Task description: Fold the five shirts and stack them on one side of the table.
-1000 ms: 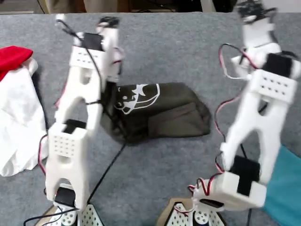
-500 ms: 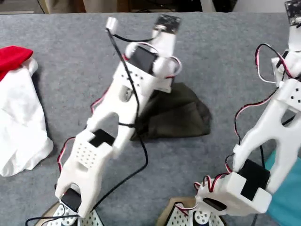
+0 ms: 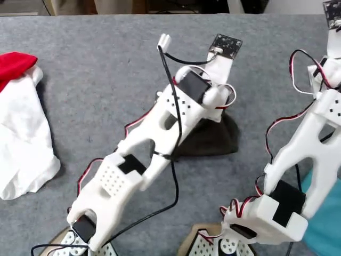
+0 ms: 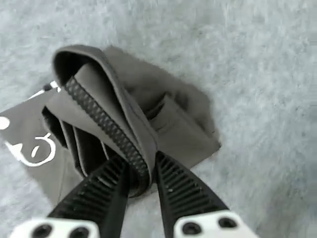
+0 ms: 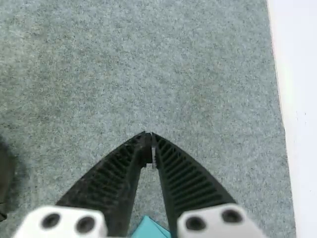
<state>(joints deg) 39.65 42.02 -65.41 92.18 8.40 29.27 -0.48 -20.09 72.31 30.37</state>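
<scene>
Grey table [image 3: 96,69] carried a white shirt [image 3: 21,133] at its left edge, a dark olive shirt [image 4: 173,134] bunched near the centre, a teal shirt [image 3: 325,213] at the right front corner, and a red shirt [image 3: 13,63] touching the white shirt. Left gripper [image 4: 141,171] pinched a fold of the dark olive shirt. Right gripper [image 5: 148,141] hung above the table, fingertips pressed together.

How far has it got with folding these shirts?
Done: no tidy stack yet. In hand: the left gripper is shut on a fold of the dark shirt mid-table. Remaining: the white shirt lies crumpled at the table's left with the red shirt at its far end; the teal shirt at the near right, mostly hidden.
</scene>
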